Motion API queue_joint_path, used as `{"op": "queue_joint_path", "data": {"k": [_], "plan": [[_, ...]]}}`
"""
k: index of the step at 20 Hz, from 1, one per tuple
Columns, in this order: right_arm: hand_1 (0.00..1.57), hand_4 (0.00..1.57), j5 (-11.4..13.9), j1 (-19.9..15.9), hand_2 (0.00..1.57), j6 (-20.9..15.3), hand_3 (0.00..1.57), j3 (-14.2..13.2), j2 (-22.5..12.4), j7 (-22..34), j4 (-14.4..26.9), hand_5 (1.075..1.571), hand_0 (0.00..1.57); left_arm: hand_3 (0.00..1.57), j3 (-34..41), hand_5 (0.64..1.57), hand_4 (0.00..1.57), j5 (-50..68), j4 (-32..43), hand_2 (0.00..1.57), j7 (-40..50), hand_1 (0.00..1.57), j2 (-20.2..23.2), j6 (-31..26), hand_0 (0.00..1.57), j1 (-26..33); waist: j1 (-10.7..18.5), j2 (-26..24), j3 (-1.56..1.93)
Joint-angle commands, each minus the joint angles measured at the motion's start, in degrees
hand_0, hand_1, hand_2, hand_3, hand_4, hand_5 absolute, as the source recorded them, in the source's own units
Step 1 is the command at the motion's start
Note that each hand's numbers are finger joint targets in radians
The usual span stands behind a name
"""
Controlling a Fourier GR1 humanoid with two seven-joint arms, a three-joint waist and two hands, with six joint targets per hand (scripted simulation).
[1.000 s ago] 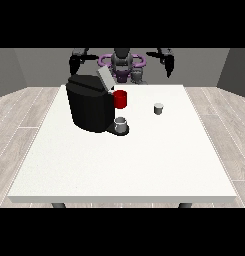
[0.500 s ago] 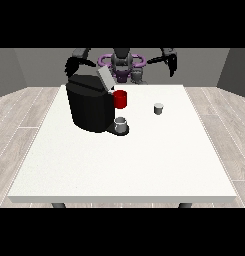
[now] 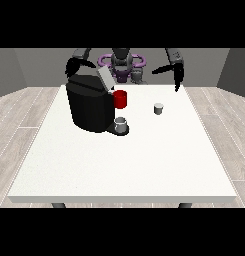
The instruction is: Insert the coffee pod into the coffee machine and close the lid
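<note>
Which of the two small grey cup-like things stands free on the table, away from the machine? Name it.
The small grey pod, alone on the white table right of the black coffee machine. The other grey cup sits at the machine's base, below its red part.

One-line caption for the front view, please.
Robot behind white table, coffee machine lid open, coffee pod untouched, hand at the view's right raised above it.
</note>
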Motion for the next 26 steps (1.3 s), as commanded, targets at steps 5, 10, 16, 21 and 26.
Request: {"op": "queue_joint_path", "data": {"k": [5,10,16,21,26], "plan": [[0.00,0.34,0.94,-4.81,0.00,-0.14,0.00,1.77,0.43,1.08,0.04,1.571,0.00,0.00,2.88,1.571,0.00,-2.26,13.80,0.00,-2.51,0.00,2.75,-0.01,0.00,-8.46,-2.71,6.46,-0.03],[0.00,0.37,0.99,-6.15,0.00,-4.87,0.00,3.79,0.57,5.22,-0.19,1.571,0.00,0.00,1.85,1.571,0.00,-6.02,20.83,0.00,-4.11,0.00,3.29,1.05,0.00,-10.60,-2.22,6.01,-0.03],[0.00,0.42,1.77,-7.48,0.00,-2.71,0.00,0.54,-0.61,3.49,4.75,1.571,0.00,0.00,-1.00,1.571,0.00,-11.11,24.42,0.11,-4.76,0.00,3.75,1.97,0.00,-12.49,-1.89,6.64,-0.01],[0.00,0.41,2.28,-10.59,0.00,-4.19,0.00,-1.25,-1.34,5.40,9.03,1.571,0.00,0.22,-4.31,1.571,0.00,-15.59,25.95,0.53,-0.76,0.22,0.11,5.25,0.22,-14.60,-0.54,4.69,0.00],[0.00,0.39,1.28,-6.23,0.00,-1.93,0.00,-0.36,-1.20,3.26,8.48,1.571,0.00,0.51,-3.51,1.571,0.00,-16.93,31.01,0.82,-3.64,0.76,2.32,3.81,0.76,-13.29,-1.74,3.93,0.00]]}}
